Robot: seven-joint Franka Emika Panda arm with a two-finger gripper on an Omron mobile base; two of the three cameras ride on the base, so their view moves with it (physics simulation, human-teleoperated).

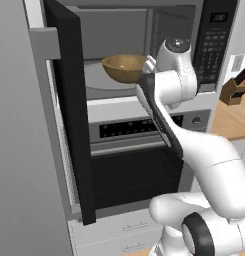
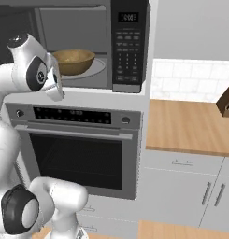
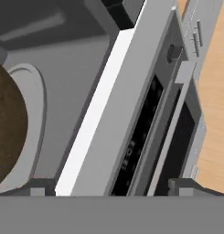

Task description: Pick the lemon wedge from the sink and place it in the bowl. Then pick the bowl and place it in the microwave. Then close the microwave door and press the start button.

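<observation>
The bowl sits inside the microwave, resting on the round grey turntable near the middle of the cavity floor. In the hand view the bowl's brown grained side shows at 9 o'clock, on the pale rim of the turntable. Whether the lemon wedge lies inside the bowl cannot be told; its hollow shows only plain wood from these angles.

The microwave door stands swung wide open, edge-on at 9 o'clock in the left base view, reaching down past the oven front. The keypad panel with its dark display sits at 3 o'clock of the cavity.

The arm's wrist is at the cavity mouth, just beside the bowl at its 3 o'clock in the left base view and at its 9 o'clock in the right base view. The gripper shows two small tips far apart at the bottom of the hand view, with nothing between them, clear of the bowl.

Below the microwave is the oven with its black control strip and horizontal handle. At 3 o'clock of it runs a wooden counter, with a knife block on it against the white tiled wall
</observation>
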